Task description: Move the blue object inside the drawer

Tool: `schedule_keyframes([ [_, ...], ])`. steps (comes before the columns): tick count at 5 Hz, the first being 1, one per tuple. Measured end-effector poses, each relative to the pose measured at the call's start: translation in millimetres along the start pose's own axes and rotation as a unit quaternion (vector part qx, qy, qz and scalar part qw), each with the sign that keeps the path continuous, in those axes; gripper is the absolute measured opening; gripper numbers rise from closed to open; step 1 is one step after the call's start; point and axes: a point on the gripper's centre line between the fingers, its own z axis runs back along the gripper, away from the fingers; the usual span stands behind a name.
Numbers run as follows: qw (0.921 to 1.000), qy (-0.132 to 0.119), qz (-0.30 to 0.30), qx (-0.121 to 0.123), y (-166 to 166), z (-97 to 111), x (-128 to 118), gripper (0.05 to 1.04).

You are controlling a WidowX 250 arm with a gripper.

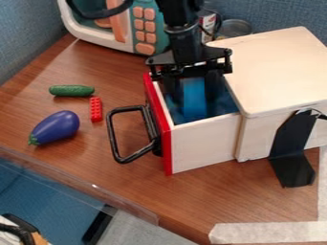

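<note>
The black gripper (pixel 193 90) hangs down into the opened drawer (pixel 204 146) at the upper middle of the camera view. Directly beneath the gripper's body stands the blue object (pixel 195 103), upright within the drawer's walls and below their top edge. Whether the object rests on the drawer's bottom is hard to tell. The drawer has a red front and a black handle (pixel 116 136) pointing left. Part of the drawer's inside is in the gripper's shadow.
On the table (pixel 121 186), left of the drawer, lie a purple eggplant (pixel 56 127), a green cucumber (pixel 71 90) and a red brick (pixel 96 109). The wooden cabinet (pixel 277 67) is at the right, with a black bracket (pixel 292 153). A toy microwave (pixel 127 26) stands behind.
</note>
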Motion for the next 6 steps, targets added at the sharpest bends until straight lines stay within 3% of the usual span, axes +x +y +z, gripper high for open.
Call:
schedule_keyframes([
  [1,1.0,-0.003,0.004,-0.002,8.4,5.9,-1.1,1.012],
  [2,0.9996,-0.022,0.012,-0.016,19.4,34.6,0.4,1.008],
  [4,0.9986,-0.018,0.021,-0.045,58.8,71.9,-3.0,1.001],
  [5,0.9996,-0.015,0.021,-0.009,88.6,83.1,-7.4,1.001],
  [6,0.999,-0.029,0.014,0.03,116.7,96.6,-9.0,1.001],
])
